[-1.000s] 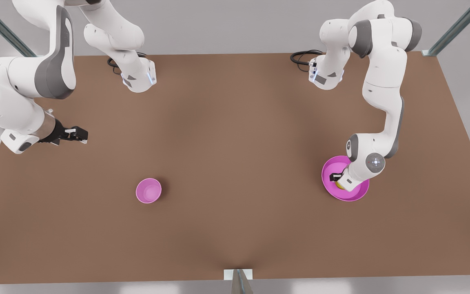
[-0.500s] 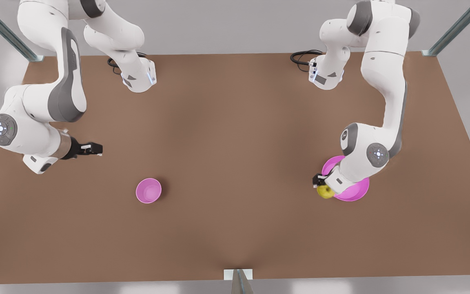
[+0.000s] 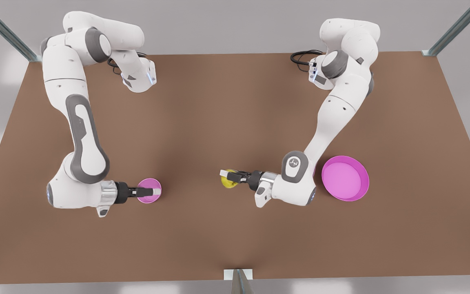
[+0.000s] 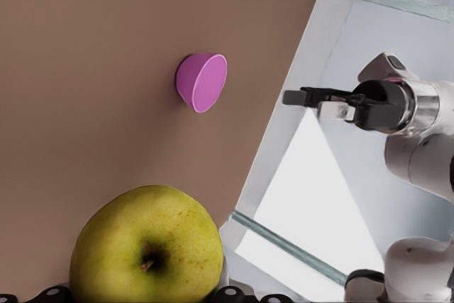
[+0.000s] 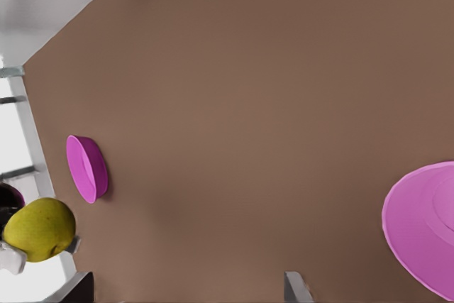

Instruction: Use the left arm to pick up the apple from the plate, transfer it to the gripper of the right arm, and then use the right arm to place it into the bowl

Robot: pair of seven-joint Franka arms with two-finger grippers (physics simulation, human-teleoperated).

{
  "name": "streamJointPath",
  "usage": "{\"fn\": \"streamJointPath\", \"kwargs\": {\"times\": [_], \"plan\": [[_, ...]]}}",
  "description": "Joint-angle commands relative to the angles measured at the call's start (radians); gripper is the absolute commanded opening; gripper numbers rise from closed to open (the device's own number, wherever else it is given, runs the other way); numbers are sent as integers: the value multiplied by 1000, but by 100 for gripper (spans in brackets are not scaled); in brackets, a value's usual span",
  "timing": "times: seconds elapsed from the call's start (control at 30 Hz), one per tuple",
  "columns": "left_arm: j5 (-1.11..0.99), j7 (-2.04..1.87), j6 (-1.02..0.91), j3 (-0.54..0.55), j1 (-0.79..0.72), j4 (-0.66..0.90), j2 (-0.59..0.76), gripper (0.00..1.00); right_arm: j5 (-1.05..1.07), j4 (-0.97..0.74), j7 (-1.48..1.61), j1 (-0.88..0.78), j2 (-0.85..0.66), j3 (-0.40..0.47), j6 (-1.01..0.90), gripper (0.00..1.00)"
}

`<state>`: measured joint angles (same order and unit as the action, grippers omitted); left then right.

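Apple's off the plate, hanging mid-bench

On the front view's left, the right end effector (image 3: pixel 150 190) hovers over the bowl (image 3: pixel 149 191), can't tell its fingers. Toward the middle, the left end effector (image 3: pixel 227 178) pinches the apple (image 3: pixel 229 183) above the bench (image 3: pixel 235 122). The plate (image 3: pixel 345 178) sits rightmost.

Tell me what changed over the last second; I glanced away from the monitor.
The left tool, shut on the apple, lifted it off the plate and carried it toward the front view's left, to mid-table. The right tool, open, swung in from the table's edge and now overlaps the bowl in the front view. Plate and bowl stayed put.
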<state>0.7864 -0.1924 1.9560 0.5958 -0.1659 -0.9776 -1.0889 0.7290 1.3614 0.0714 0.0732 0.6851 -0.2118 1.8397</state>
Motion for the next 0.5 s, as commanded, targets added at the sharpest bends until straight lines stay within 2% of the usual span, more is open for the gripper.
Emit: {"fn": "streamJointPath", "kwargs": {"times": [0.0,0.03,0.13,0.17,0.2,0.3,0.47], "plan": [[34,175,32,1,6,2,1,72,85,-1,8,22,25,-52,208,100],[34,215,47,1,9,4,0,72,110,1,34,46,37,-92,217,100],[34,304,110,1,8,2,-6,73,225,70,390,98,50,-170,225,100],[34,306,167,4,-3,2,-9,73,267,88,591,122,51,-207,214,100],[42,304,205,6,-9,0,-9,73,274,85,922,122,73,-221,205,100],[59,298,230,6,-11,0,-9,73,317,79,1355,120,82,-236,207,100],[151,297,250,6,-11,-1,-17,73,316,25,1634,119,159,-294,210,100]]}}
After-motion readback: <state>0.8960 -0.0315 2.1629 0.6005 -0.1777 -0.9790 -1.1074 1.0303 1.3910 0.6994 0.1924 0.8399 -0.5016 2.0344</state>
